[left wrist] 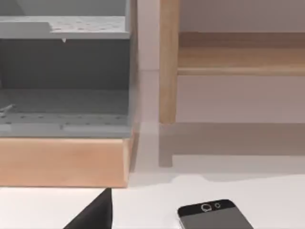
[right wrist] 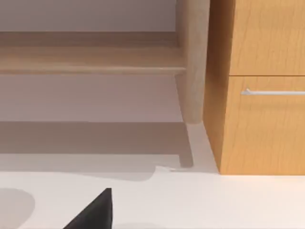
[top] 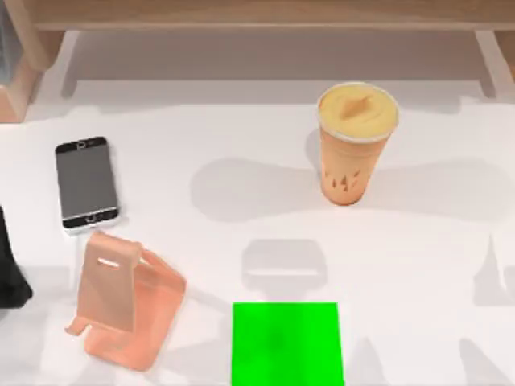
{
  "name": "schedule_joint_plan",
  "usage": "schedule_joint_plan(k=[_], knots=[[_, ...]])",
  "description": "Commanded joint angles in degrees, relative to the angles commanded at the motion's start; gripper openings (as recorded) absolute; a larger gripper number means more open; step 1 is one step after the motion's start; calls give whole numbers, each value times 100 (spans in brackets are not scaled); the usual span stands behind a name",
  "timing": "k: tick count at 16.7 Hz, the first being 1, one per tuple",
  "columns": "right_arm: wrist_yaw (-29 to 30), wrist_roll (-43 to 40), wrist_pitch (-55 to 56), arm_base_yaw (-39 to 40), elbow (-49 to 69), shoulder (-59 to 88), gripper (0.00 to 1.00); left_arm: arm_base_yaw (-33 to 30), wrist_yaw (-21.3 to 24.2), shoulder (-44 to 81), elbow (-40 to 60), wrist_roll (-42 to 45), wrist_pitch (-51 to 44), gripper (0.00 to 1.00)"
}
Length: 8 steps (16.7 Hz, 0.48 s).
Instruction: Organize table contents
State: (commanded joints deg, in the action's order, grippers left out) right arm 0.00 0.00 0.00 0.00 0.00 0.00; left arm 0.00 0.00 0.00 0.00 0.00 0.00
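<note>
A dark part of my left arm is showing at the top view's left edge, cut off; I cannot tell either gripper's state. One black-and-silver smartphone with a grey screen is lying flat at upper left, above one salmon-pink phone stand. One tall orange drink cup with a foamy yellow top is standing upper right. One bright green square pad is running off the bottom edge. The plain white tabletop is meeting a light wooden shelf.
</note>
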Motion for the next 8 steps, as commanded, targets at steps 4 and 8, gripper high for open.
schedule_joint_plan(k=[4,8], knots=[[0,0,0,0,0,0,100,23,-2,189,175,92,-164,100],[0,0,0,0,0,0,100,124,0,1281,1054,545,-1012,100]])
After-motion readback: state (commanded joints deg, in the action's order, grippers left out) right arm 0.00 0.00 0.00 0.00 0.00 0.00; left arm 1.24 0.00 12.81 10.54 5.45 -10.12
